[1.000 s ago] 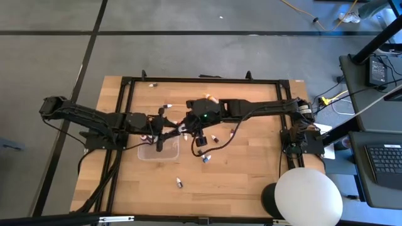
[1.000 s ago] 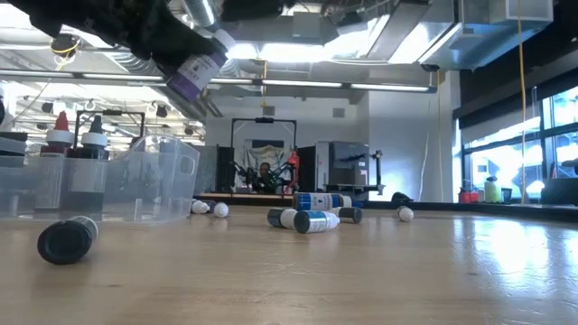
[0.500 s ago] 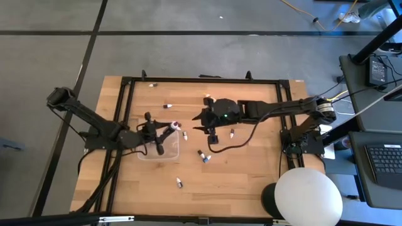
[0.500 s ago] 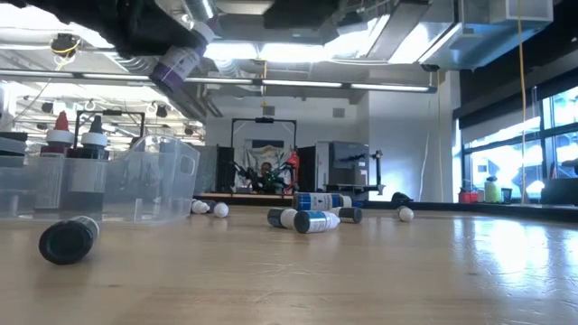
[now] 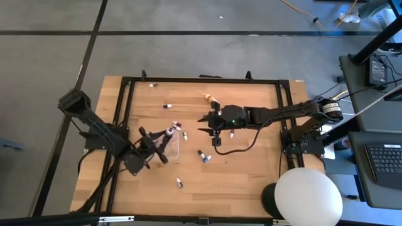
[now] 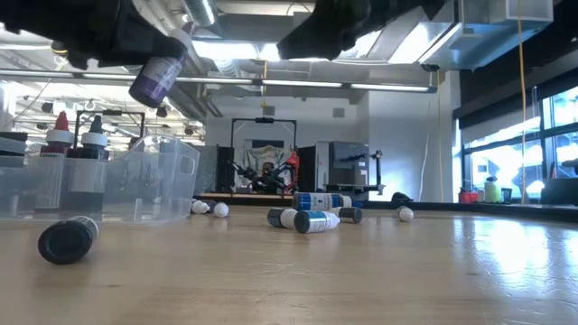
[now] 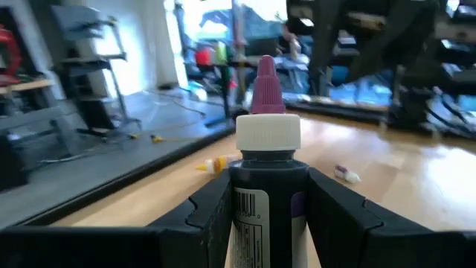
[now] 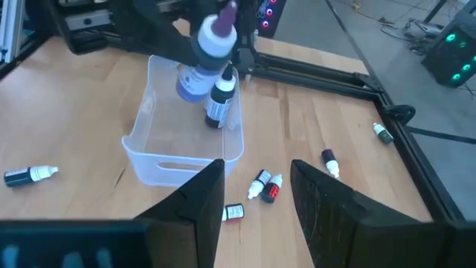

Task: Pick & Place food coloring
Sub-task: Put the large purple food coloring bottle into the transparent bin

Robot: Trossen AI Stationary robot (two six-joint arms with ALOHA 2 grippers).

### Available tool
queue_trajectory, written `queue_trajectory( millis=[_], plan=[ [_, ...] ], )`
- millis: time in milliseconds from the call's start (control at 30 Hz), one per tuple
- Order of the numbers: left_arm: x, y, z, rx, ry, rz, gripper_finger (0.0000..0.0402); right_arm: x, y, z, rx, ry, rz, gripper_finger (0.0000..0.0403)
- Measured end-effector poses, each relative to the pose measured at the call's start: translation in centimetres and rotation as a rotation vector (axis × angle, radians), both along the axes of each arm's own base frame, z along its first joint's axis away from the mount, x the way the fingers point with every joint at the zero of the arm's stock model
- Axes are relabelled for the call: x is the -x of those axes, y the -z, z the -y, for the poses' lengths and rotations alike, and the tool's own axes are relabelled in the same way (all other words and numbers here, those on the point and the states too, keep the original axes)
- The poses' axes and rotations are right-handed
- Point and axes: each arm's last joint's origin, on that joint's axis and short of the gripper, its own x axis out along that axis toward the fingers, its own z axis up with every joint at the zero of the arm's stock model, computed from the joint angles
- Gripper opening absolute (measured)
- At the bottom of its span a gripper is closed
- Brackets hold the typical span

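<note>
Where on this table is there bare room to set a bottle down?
Free: the wood along the near edge on the right, beyond the lone small bottle. Crowded: around the clear tray, where the left gripper holds a purple-tipped bottle, and under the right gripper.

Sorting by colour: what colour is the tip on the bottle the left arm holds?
Purple tip over a white cap, clearest in the left wrist view.

The high view looks straight down on the whole worktop (image 5: 251,182). The low view sits at worktop height, level, facing the room. Each wrist view looks close past its own fingers — only the right one shows the clear tray (image 8: 186,160), seen at 9 o'clock from above.
</note>
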Motion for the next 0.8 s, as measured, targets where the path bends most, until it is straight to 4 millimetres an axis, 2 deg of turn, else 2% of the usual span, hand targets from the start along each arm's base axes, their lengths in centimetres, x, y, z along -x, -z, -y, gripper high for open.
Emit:
queue_trajectory(
  millis=[233,500,800],
  plan=[
    [-0.6,2.3,1.4,-0.028,-0.06,0.02,0.0143,0.1,0.2,0.0,-0.021,0.009,-0.007,0.0158],
    [-1.9,4.9,0.4,-0.01,-0.127,0.041,0.0143,0.1,0.3,0.0,-0.024,0.011,-0.014,0.0158],
    [-2.6,6.9,-0.3,0.019,-0.165,0.074,0.0143,0.1,0.3,0.0,-0.023,0.011,-0.021,0.0158]
  ],
)
